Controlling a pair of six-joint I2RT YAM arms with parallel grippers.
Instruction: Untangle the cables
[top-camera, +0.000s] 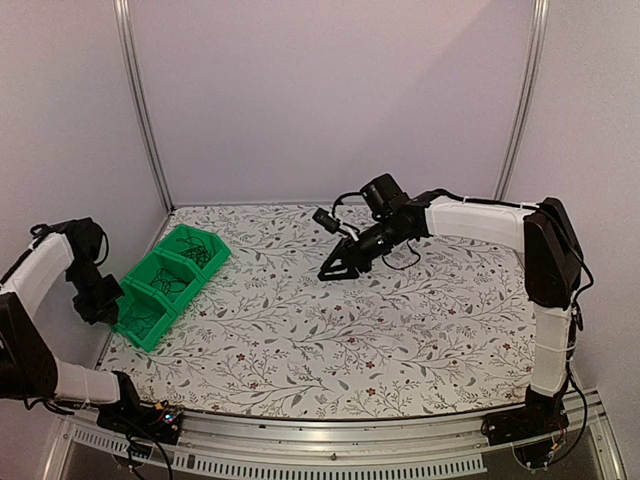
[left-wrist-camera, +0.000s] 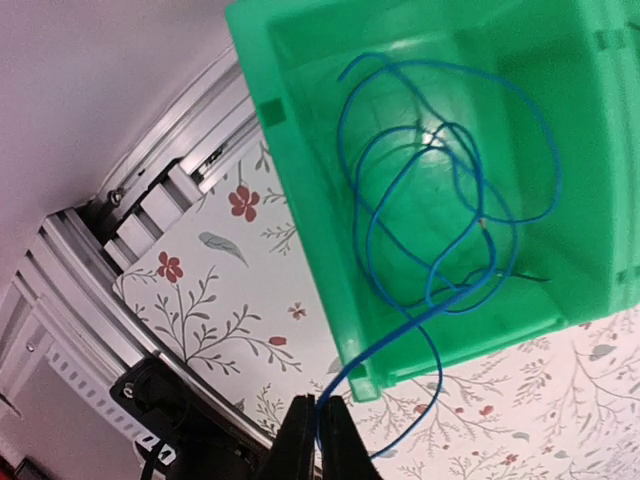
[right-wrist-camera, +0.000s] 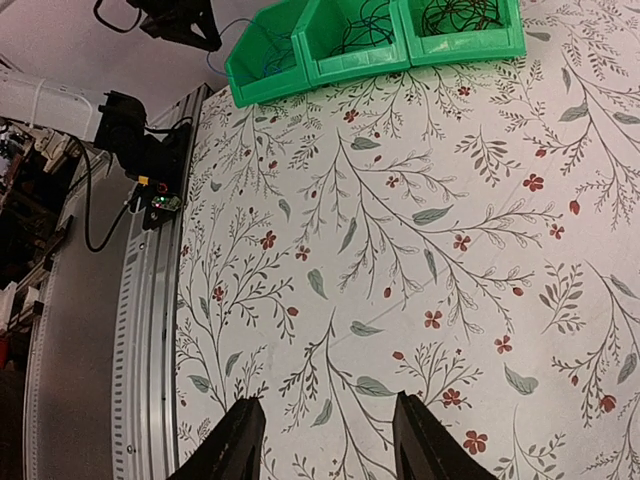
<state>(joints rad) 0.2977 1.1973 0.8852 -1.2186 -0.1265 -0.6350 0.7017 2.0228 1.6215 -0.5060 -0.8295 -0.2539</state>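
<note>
My left gripper (left-wrist-camera: 320, 425) is shut on the bright blue cable (left-wrist-camera: 440, 215), pinching it partway along just outside the nearest green bin (left-wrist-camera: 300, 200). The rest of the blue cable lies in loops inside that bin. In the top view the left gripper (top-camera: 100, 305) sits at the left edge beside the bins. Dark cables lie coiled in the middle bin (top-camera: 165, 283) and the far bin (top-camera: 195, 252); they also show in the right wrist view (right-wrist-camera: 460, 15). My right gripper (right-wrist-camera: 325, 435) is open and empty, above the bare tablecloth at mid-table (top-camera: 335, 270).
Three green bins (right-wrist-camera: 370, 40) stand in a row at the table's left side. The aluminium rail (left-wrist-camera: 130, 210) and table edge run close by the left gripper. The floral tablecloth (top-camera: 380, 330) covers the table.
</note>
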